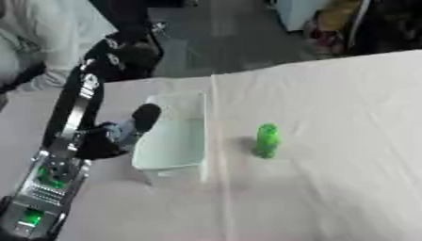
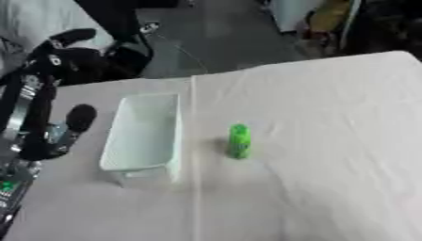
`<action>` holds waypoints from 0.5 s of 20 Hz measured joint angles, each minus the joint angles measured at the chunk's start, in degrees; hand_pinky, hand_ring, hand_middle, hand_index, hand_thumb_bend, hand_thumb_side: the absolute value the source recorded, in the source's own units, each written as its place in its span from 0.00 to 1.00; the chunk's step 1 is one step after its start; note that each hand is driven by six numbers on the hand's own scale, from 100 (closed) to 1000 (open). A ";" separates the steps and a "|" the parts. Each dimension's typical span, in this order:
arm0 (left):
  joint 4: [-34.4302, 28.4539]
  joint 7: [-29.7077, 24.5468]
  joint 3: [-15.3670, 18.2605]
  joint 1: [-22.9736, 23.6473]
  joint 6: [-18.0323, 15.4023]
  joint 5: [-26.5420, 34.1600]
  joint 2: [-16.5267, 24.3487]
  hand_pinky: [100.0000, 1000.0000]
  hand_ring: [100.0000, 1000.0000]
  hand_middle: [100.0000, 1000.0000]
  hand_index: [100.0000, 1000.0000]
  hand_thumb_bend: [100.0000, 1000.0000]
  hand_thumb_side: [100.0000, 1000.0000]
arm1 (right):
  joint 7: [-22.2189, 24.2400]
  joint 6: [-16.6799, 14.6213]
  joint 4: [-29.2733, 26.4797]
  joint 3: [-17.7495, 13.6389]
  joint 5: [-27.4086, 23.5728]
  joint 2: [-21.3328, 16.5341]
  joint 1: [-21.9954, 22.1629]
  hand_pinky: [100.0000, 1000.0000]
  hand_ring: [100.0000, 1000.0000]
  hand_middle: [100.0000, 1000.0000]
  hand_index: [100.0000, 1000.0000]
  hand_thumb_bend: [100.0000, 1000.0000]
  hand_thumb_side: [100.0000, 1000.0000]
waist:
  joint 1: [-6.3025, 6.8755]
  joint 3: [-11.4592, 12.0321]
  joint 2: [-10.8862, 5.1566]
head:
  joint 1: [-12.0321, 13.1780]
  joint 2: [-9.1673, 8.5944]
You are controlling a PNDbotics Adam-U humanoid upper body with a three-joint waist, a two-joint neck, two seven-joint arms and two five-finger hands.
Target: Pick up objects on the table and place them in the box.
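Green bottle (image 1: 266, 140), upright, beside white box (image 1: 190, 106)

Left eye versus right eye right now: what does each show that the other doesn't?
Both eye views show green lights on the left arm's forearm. Only the right eye view shows bare white tablecloth between the left hand's dark round-tipped thumb and the pale rectangular plastic box. Both show the left hand open and empty and the small green bottle upright, right of the box.

Worktop (image 2: 329, 141) w/ white cloth, creased. On it: pale box (image 2: 144, 136) at 9 o'clock, green bottle (image 2: 239, 140) upright just beside, at centre.
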 measured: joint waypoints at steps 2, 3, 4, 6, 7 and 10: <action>0.00 -0.04 -0.01 0.00 -0.01 0.00 0.00 0.56 0.59 0.86 0.78 0.74 0.75 | -2.98 2.91 0.00 1.34 2.41 -0.17 -0.81 0.79 0.74 0.80 0.92 0.00 0.50 | 0.00 0.16 0.00 | -0.10 0.44; 0.00 -0.05 -0.01 0.01 -0.01 0.00 0.00 0.56 0.59 0.86 0.78 0.74 0.75 | -4.39 4.38 0.00 1.99 3.31 -0.16 -1.51 0.79 0.74 0.80 0.92 0.00 0.50 | 0.00 0.24 0.00 | -0.32 0.63; 0.00 -0.06 -0.02 0.02 0.00 0.00 0.00 0.56 0.59 0.86 0.78 0.74 0.75 | -5.76 5.86 0.00 2.59 4.23 -0.15 -2.30 0.81 0.76 0.81 0.93 0.00 0.50 | 0.00 0.28 0.00 | -0.58 0.82; 0.00 -0.19 -0.21 0.05 0.08 0.00 0.00 0.56 0.59 0.86 0.78 0.74 0.75 | -8.07 8.87 0.00 3.99 6.13 0.36 -3.77 0.83 0.78 0.83 0.95 0.00 0.50 | 0.01 0.33 0.00 | -1.16 1.03; 0.00 -0.26 -0.34 0.05 0.11 0.00 0.00 0.56 0.59 0.86 0.78 0.74 0.75 | -8.88 10.34 0.00 4.80 7.03 0.82 -4.46 0.83 0.78 0.83 0.95 0.00 0.50 | 0.02 0.37 0.00 | -1.50 1.04; -0.01 -0.51 -0.38 0.05 0.02 0.01 -0.01 0.56 0.59 0.86 0.78 0.75 0.74 | -10.02 14.28 0.00 7.11 9.00 2.47 -6.36 0.84 0.79 0.78 0.98 0.00 0.42 | 0.09 0.51 0.00 | -1.99 1.08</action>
